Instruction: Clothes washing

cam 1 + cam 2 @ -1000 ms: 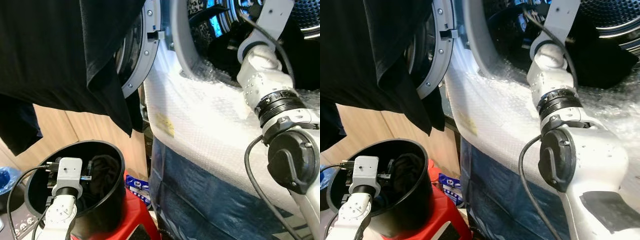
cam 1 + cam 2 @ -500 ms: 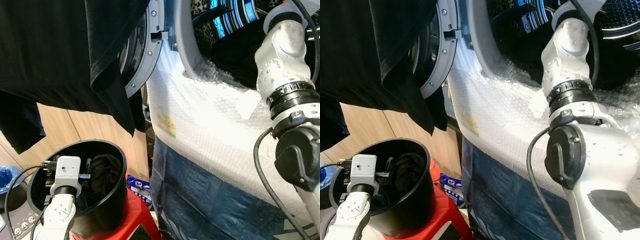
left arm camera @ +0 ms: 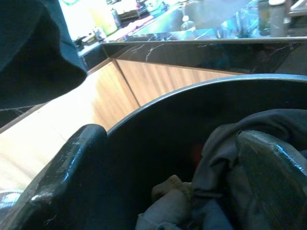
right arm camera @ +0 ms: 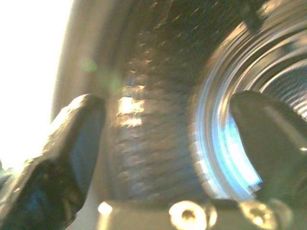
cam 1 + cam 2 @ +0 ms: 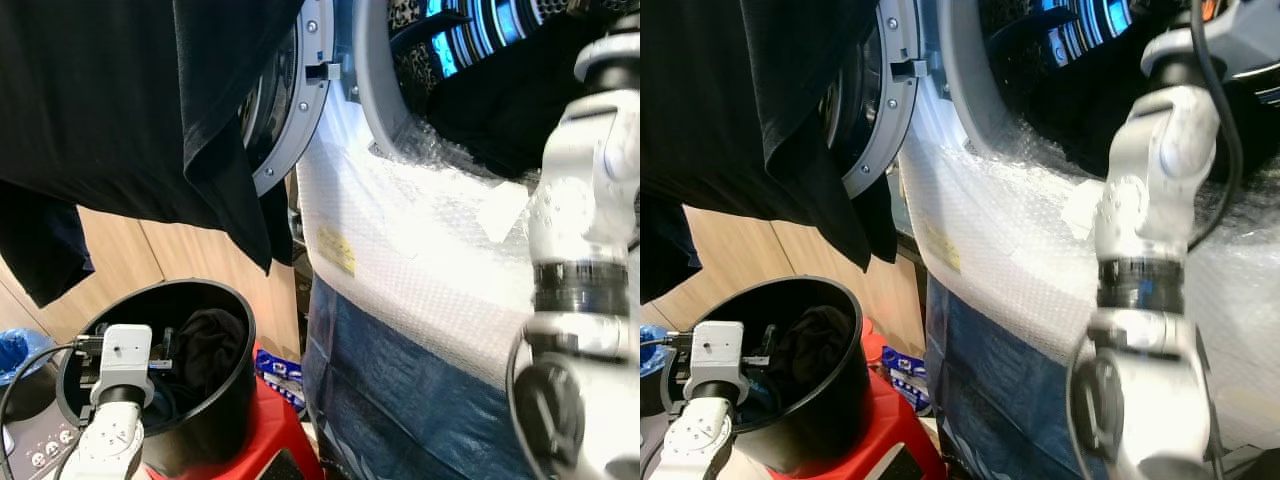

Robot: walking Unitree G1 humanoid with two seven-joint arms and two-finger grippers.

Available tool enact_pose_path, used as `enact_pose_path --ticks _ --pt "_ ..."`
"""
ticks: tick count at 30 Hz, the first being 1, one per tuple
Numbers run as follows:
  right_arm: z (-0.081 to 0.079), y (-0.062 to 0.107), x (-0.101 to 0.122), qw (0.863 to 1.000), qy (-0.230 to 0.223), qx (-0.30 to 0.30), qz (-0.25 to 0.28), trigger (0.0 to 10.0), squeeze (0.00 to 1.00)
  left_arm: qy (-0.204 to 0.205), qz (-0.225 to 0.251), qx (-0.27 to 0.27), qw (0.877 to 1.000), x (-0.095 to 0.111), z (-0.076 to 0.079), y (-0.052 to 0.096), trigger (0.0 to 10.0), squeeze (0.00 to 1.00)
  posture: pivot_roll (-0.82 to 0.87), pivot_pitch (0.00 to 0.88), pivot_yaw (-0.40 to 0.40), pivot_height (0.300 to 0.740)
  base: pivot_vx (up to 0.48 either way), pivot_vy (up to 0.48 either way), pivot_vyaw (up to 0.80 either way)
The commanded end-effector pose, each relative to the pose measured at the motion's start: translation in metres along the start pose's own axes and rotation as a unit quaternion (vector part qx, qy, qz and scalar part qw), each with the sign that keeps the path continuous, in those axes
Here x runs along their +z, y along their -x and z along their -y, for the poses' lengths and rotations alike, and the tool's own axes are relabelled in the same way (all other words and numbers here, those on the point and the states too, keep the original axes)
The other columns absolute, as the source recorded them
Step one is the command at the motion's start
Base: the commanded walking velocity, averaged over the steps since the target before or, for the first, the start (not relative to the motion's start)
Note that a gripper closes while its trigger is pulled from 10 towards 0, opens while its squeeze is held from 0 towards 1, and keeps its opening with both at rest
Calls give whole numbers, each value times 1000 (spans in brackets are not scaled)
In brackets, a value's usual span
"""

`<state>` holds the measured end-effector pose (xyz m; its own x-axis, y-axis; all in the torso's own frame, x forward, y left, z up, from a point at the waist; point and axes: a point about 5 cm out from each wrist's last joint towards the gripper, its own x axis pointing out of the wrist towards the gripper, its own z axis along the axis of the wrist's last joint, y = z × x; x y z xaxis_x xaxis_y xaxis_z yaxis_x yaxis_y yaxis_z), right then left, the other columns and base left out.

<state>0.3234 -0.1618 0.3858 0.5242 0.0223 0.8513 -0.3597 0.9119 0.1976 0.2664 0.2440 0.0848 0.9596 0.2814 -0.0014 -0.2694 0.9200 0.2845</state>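
Note:
A black bucket (image 5: 215, 292) on a red stool holds dark clothes (image 5: 205, 340). My left gripper (image 3: 172, 143) is inside the bucket, open, just above a grey garment (image 3: 225, 139) and a pale cloth (image 3: 168, 203); one finger (image 3: 273, 167) lies against the grey garment. The washing machine drum (image 5: 480, 70) stands open at the upper right with dark laundry inside. My right arm (image 5: 585, 230) is raised in front of it, blurred. My right gripper (image 4: 168, 120) is open and holds nothing, facing the drum's shiny rim (image 4: 216, 143).
A large black garment (image 5: 120, 100) hangs over the open washer door (image 5: 290, 110). Bubble wrap (image 5: 420, 240) covers the machine's front above a blue panel (image 5: 400, 390). Wooden cabinets (image 5: 130, 260) stand behind the bucket. A blue packet (image 5: 282, 370) lies by the red stool (image 5: 265, 440).
My right arm has swung right and now stands more upright before the drum. The left wrist has moved slightly in the bucket. The view has shifted a little.

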Motion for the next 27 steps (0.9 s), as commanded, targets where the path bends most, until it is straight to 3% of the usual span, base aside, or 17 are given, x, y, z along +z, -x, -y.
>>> enact_pose_path --ticks 1,4,7,9,10,11,13,15,17,18,19,24,25,26,27 --pt "-26 -1 15 996 -42 76 10 10000 0 -6 2 5 1000 1 -3 -1 10000 0 98 0 64 740 0 0 0" --pt "-43 16 8 985 -54 164 -28 10000 0 -6 3 9 1000 2 -5 -3 10000 0 84 0 68 740 0 0 0" --pt "-56 36 6 963 -86 247 -64 10000 0 -7 3 11 1000 2 -6 -2 10000 0 96 0 60 740 0 0 0" --pt "-59 41 6 956 -91 268 -75 10000 0 -7 3 11 1000 2 -6 -2 10000 0 97 0 57 740 0 0 0" --pt "-69 69 6 915 -110 372 -112 10000 0 -11 6 12 1000 2 -6 -2 10000 0 98 0 53 740 0 0 0" --pt "-71 84 4 892 -118 413 -143 10000 0 -13 7 13 1000 2 -7 -1 10000 0 100 0 53 740 0 0 0" --pt "-70 112 -7 854 -125 460 -209 10000 0 -10 9 21 1000 3 -9 -1 10000 0 105 0 48 740 0 0 0" --pt "-69 131 -16 829 -124 484 -252 10000 0 -9 11 23 1000 3 -10 -1 10000 0 110 0 46 740 0 0 0" --pt "-67 157 -25 791 -138 517 -298 10000 0 -9 17 29 999 5 -12 -2 10000 0 113 0 43 740 0 0 0" --pt "-66 167 -26 775 -154 527 -313 10000 0 -9 19 32 999 6 -13 -2 10000 0 118 0 42 740 0 0 0" --pt "-62 189 -31 747 -195 534 -345 10000 0 -11 23 40 999 8 -16 -3 10000 0 128 0 40 740 0 0 0" --pt "-48 232 -57 715 -215 502 -437 10000 0 -13 36 60 997 14 -23 -3 10000 0 127 0 40 740 0 0 0" --pt "-32 256 -75 707 -198 462 -497 10000 0 -9 38 71 997 14 -27 -3 10000 0 135 0 39 740 0 0 0" --pt "-25 268 -83 701 -194 441 -526 10000 0 -9 38 72 997 14 -28 -3 10000 0 136 0 38 740 0 0 0" --pt "-25 268 -83 701 -194 441 -526 10000 0 -9 38 72 997 14 -28 -3 10000 0 136 0 38 740 0 0 0"
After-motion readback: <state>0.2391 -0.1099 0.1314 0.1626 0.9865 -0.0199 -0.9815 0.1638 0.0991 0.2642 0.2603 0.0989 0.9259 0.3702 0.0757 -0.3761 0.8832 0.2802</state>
